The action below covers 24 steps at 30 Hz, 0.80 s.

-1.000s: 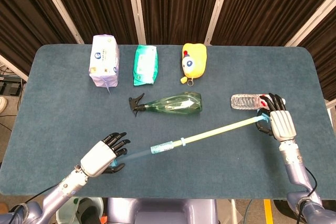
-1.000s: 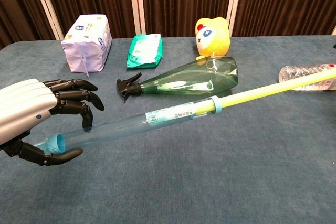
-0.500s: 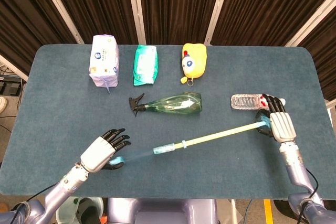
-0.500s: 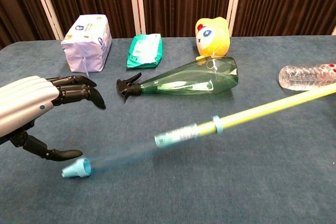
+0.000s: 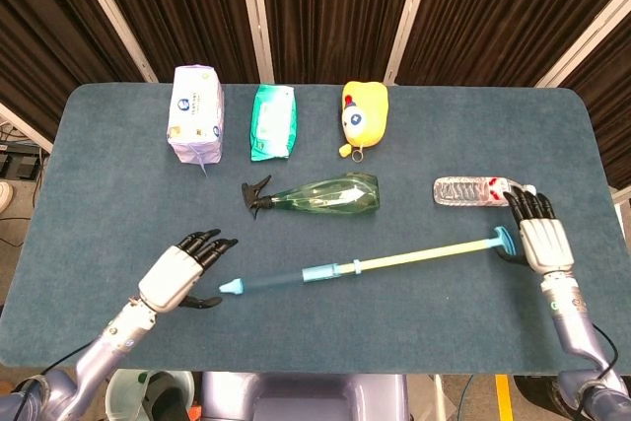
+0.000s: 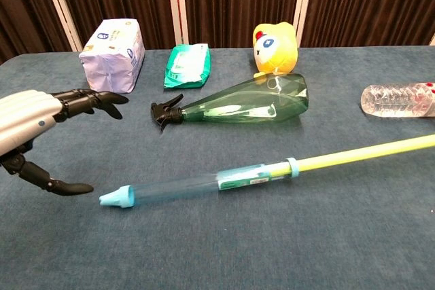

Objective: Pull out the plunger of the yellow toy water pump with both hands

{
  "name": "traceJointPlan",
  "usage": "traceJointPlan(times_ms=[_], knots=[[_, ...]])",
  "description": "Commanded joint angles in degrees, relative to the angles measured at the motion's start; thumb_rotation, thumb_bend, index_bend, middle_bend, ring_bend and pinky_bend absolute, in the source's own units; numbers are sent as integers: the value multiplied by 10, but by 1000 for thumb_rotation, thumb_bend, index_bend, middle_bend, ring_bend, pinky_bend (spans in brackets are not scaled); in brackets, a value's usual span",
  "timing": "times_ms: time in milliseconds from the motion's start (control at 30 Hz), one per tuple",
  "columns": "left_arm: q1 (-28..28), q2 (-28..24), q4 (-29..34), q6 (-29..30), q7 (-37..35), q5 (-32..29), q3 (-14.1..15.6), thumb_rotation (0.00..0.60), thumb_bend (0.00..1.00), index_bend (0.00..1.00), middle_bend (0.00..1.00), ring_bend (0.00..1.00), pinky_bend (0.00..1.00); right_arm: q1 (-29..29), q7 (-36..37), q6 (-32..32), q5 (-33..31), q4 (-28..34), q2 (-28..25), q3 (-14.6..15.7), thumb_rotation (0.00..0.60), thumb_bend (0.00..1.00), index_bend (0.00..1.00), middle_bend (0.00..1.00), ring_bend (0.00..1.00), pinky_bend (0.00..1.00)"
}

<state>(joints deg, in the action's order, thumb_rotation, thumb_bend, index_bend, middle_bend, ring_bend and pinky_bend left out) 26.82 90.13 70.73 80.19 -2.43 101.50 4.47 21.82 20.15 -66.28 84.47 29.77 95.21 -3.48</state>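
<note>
Looking from the head view, you see your right hand (image 5: 541, 241) open beside the T-handle of the yellow-rod, clear blue-tube toy water pump (image 5: 355, 266); the chest view misses that hand. Your left hand (image 6: 30, 130) is open, fingers spread. A second ago both gripped the pump aloft; it now lies on the blue table (image 5: 118, 194).

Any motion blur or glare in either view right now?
Head view: sharp, even light, no blur on the pump or either hand. Chest view: pump crisp, left hand sharp, soft shadow under the tube; mild sheen on the green bottle; right hand out of frame.
</note>
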Motion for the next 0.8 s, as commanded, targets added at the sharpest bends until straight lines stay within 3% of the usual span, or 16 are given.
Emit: traceJointPlan(times_ms=[33, 67, 200, 300, 467, 600, 800], knots=[[-4, -10, 1, 10, -4, 1, -1, 600, 75, 94, 192, 112, 227, -23, -164, 47, -48, 121, -69, -12, 600, 33, 0, 0, 0, 0], [-5, -12, 3, 11, -4, 1, -1, 600, 76, 94, 189, 112, 227, -26, -176, 49, -54, 143, -78, -14, 600, 20, 0, 0, 0, 0], [-19, -37, 28, 22, 3, -9, 1, 600, 76, 89, 165, 112, 227, -52, -250, 18, -82, 331, -161, -28, 600, 0, 0, 0, 0, 0], [-34, -64, 64, 27, 19, -24, 2, 600, 76, 70, 155, 112, 227, -78, -288, -57, -70, 466, -216, -37, 600, 0, 0, 0, 0, 0], [-64, -107, 129, 27, 85, -65, 3, 600, 77, 33, 125, 112, 227, -124, -365, -169, -32, 615, -259, -28, 600, 1, 0, 0, 0, 0], [-97, -127, 167, 22, 109, -128, 3, 600, 81, 10, 121, 112, 227, -173, -381, -220, -2, 681, -288, 13, 600, 4, 0, 0, 0, 0], [-106, -177, 237, -35, 159, -201, 13, 600, 88, 1, 94, 109, 227, -201, -360, -231, -13, 710, -314, 31, 600, 21, 0, 0, 0, 0]])
